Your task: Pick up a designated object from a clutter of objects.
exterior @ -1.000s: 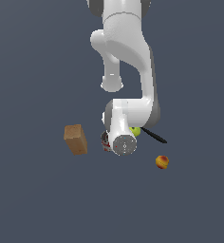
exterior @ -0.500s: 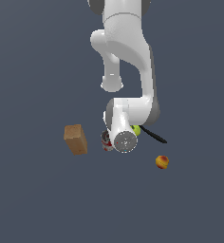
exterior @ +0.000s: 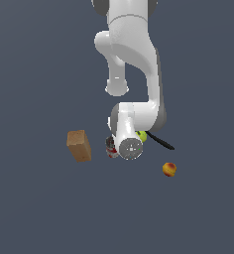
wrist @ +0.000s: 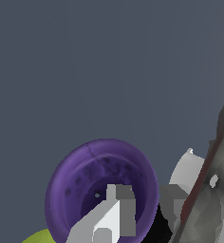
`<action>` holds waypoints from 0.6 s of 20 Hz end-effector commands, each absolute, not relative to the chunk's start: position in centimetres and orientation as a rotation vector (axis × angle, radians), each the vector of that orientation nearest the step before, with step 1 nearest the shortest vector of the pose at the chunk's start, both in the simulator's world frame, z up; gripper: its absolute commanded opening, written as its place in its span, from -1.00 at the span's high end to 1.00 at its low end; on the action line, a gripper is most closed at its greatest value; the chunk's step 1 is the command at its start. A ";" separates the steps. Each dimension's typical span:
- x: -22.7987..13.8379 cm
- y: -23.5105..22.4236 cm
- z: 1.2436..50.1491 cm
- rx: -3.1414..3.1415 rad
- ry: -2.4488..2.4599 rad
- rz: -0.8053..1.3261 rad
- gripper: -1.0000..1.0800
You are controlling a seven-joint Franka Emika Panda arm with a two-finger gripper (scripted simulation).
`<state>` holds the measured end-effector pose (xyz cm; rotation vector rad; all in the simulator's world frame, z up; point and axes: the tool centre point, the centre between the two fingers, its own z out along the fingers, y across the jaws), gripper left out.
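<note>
1. In the wrist view one grey gripper finger (wrist: 115, 216) reaches down into the dark hollow of the purple cup (wrist: 85, 175), which stands upright with its mouth facing the camera.
2. The second finger (wrist: 173, 199) shows just outside the cup's rim, so the wall sits between the two; whether the pads press on it I cannot tell.
3. A sliver of the yellow-green ball (wrist: 37, 237) peeks out right against the cup's rim.
4. The red-labelled can (wrist: 213, 190) lies close on the far side of the outer finger.
5. In the exterior view the Panda's wrist (exterior: 130, 147) hangs low over the cluster and hides the cup.
6. The can (exterior: 110, 147) shows at the exterior view's left of the wrist, the ball (exterior: 141, 136) and the black spatula (exterior: 161, 140) at its right.
7. An orange-red fruit (exterior: 169, 169) sits apart toward the exterior view's right.
8. The brown box (exterior: 79, 145) stands well apart at the exterior view's left.
</note>
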<state>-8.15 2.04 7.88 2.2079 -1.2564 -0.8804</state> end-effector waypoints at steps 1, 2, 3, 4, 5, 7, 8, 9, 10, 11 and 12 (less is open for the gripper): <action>-9.5 1.0 6.4 2.164 -1.258 -0.919 1.00; -9.5 1.0 6.4 2.164 -1.258 -0.919 1.00; -8.1 2.0 7.9 2.208 -1.256 -0.881 1.00; -8.1 2.1 7.9 2.208 -1.256 -0.881 1.00; -8.2 2.1 8.0 2.208 -1.256 -0.881 1.00; -8.2 2.1 8.3 2.208 -1.256 -0.882 1.00; -8.3 2.1 8.6 2.208 -1.256 -0.882 1.00; -8.3 2.2 8.9 2.208 -1.256 -0.882 1.00; -8.4 2.2 9.2 2.207 -1.256 -0.883 1.00; -8.4 2.3 9.7 2.207 -1.256 -0.883 1.00; -8.5 2.3 10.2 2.206 -1.256 -0.884 1.00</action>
